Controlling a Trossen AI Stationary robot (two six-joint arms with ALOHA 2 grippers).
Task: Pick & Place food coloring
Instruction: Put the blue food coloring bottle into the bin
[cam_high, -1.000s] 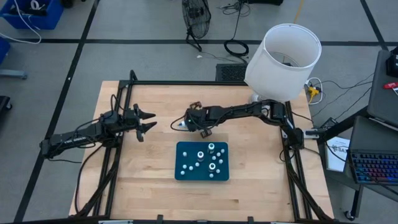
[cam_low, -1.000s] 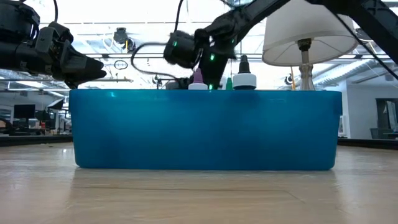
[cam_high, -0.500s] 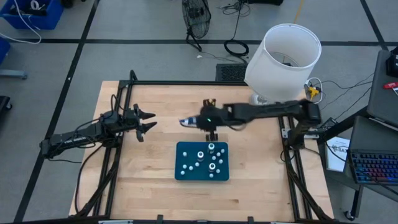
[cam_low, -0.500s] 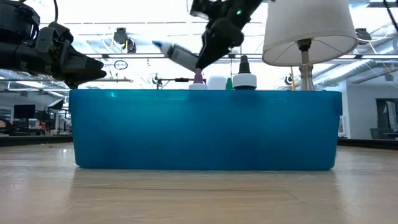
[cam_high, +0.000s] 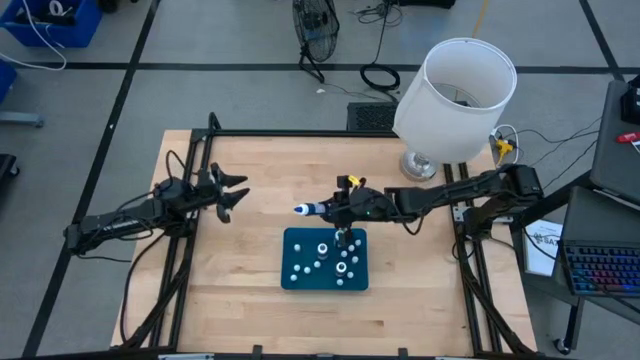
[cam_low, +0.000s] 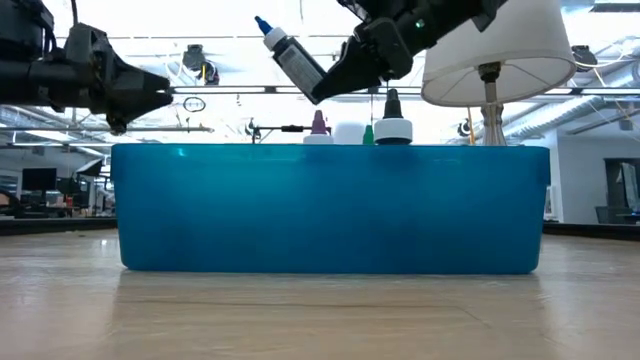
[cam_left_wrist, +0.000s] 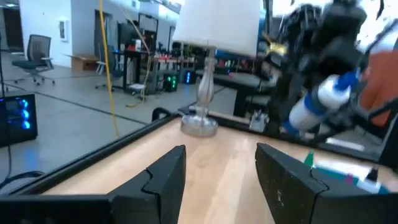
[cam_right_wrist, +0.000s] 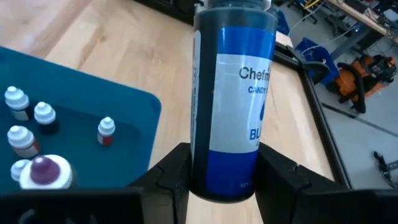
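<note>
The teal tray (cam_high: 300, 275) sits toward the near middle of the table (cam_high: 250, 300), with bare wood open on all sides of it; in the low view its blue wall (cam_low: 330, 210) spans most of the picture. Inside stand several small white-capped bottles (cam_high: 341, 268), spread across most of the tray, its left part included.

Just above the tray's far edge hangs the right end effector (cam_high: 345, 210), its fingers pinching a blue-labelled food coloring bottle (cam_high: 318, 209). The bottle lies nearly level, its blue tip pointing toward the left arm; in the low view it tilts tip-up (cam_low: 292, 58), clear of the bottle tips showing over the tray's rim. The right wrist view shows the bottle (cam_right_wrist: 233, 99) clamped between both dark fingers, with the tray's corner and small bottles (cam_right_wrist: 106, 129) below.

Half a second ago this end effector was farther from the tray's far edge and a little more to the left; it has since come nearer, over the rim, and the bottle has risen in the low view.

The left end effector (cam_high: 232, 195) hovers over open wood left of the tray, fingers spread, empty, much where it was before. At the table's far right corner stands a white-shaded lamp (cam_high: 455, 95).
</note>
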